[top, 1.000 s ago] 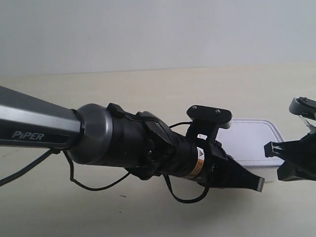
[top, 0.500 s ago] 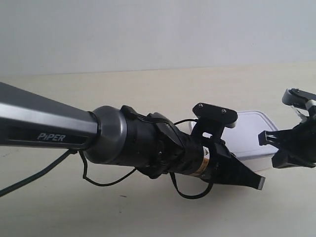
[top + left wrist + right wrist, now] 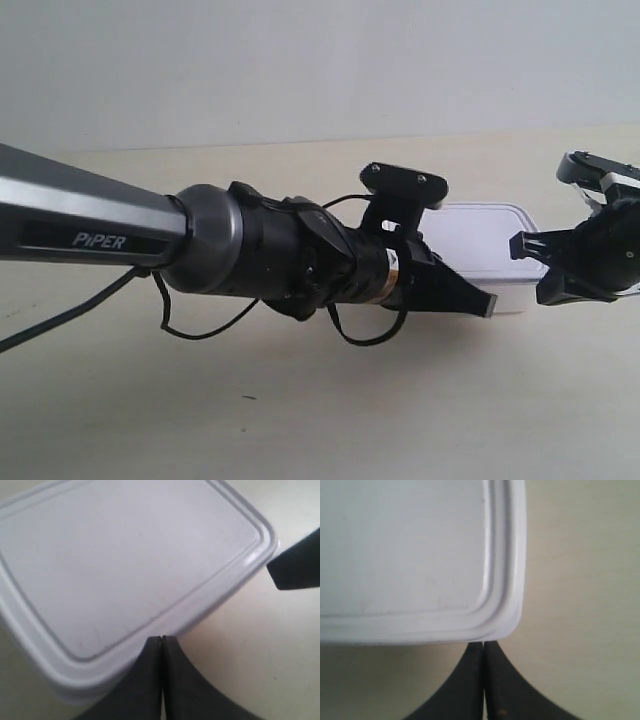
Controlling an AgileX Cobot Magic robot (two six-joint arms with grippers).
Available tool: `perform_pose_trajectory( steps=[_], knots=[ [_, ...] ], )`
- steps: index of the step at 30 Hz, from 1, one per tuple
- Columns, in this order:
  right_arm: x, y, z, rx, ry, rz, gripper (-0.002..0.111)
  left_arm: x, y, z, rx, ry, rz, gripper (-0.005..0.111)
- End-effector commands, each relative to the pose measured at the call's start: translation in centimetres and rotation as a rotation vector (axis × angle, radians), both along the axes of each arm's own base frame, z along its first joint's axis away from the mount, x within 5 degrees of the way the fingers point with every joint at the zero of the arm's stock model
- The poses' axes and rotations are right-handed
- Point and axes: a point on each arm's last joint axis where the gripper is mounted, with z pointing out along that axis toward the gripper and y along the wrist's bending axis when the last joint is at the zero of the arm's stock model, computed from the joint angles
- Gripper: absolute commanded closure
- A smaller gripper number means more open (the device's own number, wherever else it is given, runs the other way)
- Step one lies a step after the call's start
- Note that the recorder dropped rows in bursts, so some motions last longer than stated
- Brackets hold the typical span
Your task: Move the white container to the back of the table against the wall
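Note:
The white container (image 3: 482,240) lies flat on the table (image 3: 300,420), its lid on, short of the wall (image 3: 300,60). My left gripper (image 3: 487,304) is on the arm at the exterior view's left. It is shut, and its tips (image 3: 161,638) press the container's (image 3: 125,555) near long side. My right gripper (image 3: 528,270) is also shut, its tips (image 3: 483,643) touching a rounded corner of the container (image 3: 405,545). One dark right finger (image 3: 295,570) shows in the left wrist view beside that corner. The left arm hides the container's left end in the exterior view.
The left arm's thick grey and black body (image 3: 230,260) stretches across the middle of the exterior view, with a black cable (image 3: 200,328) looping beneath it. A strip of bare table (image 3: 250,165) lies between the container and the wall.
Both shut grippers and the container have moved toward the wall and slightly toward the exterior view's left, staying in contact with each other.

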Motion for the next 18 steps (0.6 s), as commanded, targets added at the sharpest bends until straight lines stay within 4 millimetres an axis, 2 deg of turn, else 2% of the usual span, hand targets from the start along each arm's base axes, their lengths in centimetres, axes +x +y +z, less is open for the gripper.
perform_pose_trajectory(
  steps=[1,5,18],
  knots=[
    [0.9,0.1,-0.2,0.008,-0.005,0.002,0.108,2.0,0.7,-0.1,-0.002,-0.021,0.036,0.107],
    [1.9,0.0,-0.2,0.005,-0.024,-0.006,0.108,2.9,0.7,-0.1,-0.016,-0.025,0.043,0.107],
    [5.7,0.1,-0.8,0.025,-0.064,-0.020,0.108,3.9,0.2,-0.9,0.018,-0.064,0.028,0.107]
  ],
)
